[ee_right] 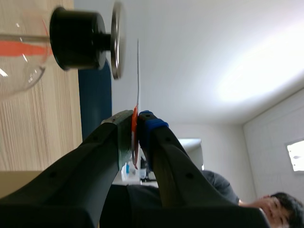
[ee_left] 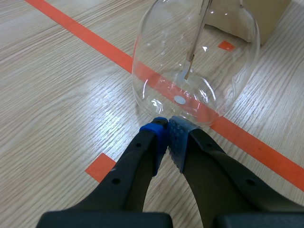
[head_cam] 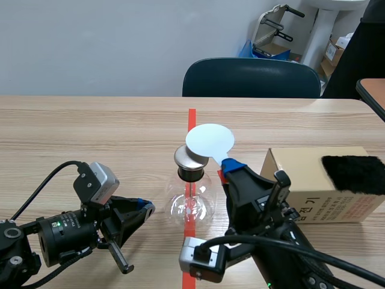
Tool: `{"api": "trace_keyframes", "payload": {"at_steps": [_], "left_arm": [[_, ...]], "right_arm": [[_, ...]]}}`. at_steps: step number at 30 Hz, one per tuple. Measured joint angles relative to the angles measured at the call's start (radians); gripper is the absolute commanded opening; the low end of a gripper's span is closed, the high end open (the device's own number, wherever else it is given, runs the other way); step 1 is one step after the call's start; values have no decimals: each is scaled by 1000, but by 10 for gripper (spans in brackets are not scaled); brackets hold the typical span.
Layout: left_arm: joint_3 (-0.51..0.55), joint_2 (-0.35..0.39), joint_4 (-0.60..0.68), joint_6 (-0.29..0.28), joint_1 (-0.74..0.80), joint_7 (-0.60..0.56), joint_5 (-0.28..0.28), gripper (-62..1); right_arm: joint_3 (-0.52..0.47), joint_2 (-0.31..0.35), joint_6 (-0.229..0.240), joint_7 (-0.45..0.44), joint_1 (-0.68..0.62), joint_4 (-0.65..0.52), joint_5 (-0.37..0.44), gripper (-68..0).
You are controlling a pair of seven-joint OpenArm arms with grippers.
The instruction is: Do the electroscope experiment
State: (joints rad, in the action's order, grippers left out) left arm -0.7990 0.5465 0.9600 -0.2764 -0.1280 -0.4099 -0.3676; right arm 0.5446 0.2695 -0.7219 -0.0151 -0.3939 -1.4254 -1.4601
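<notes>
The electroscope is a clear glass flask (head_cam: 191, 205) with a black stopper (ee_right: 76, 38) and a metal disc (head_cam: 189, 158) on top; it stands on the orange-red tape line. Inside hangs a thin rod with a foil strip (ee_left: 190, 66). My right gripper (head_cam: 227, 165) is shut on the orange handle (ee_right: 135, 137) of a white round disc (head_cam: 209, 140), held just above the metal disc (ee_right: 116, 40); whether they touch I cannot tell. My left gripper (ee_left: 167, 124) is shut on nothing, its tips right at the flask's (ee_left: 194, 61) base.
A cardboard box (head_cam: 325, 183) with a black furry cloth (head_cam: 353, 174) on it stands right of the flask. A dark chair (head_cam: 251, 78) is at the table's far edge. A person shows beyond the right gripper.
</notes>
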Motion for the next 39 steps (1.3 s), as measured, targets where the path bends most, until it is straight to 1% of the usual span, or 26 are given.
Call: {"api": "trace_keyframes", "payload": {"at_steps": [5, 9, 15, 33, 35, 39], "left_arm": [[0, 0, 0, 0, 0, 0, 0, -573], [0, 0, 0, 0, 0, 0, 0, -573], [0, 0, 0, 0, 0, 0, 0, -573], [0, 0, 0, 0, 0, 0, 0, -573], [0, 0, 0, 0, 0, 0, 0, -573], [0, 0, 0, 0, 0, 0, 0, -573]], "right_arm": [[0, 0, 0, -94, 0, 0, 0, -660], [0, 0, 0, -136, 0, 0, 0, -660], [0, 0, 0, -171, 0, 0, 0, -660], [0, 0, 0, -166, 0, 0, 0, -660], [0, 0, 0, -144, 0, 0, 0, -660], [0, 0, 0, -64, 0, 0, 0, -660]]}}
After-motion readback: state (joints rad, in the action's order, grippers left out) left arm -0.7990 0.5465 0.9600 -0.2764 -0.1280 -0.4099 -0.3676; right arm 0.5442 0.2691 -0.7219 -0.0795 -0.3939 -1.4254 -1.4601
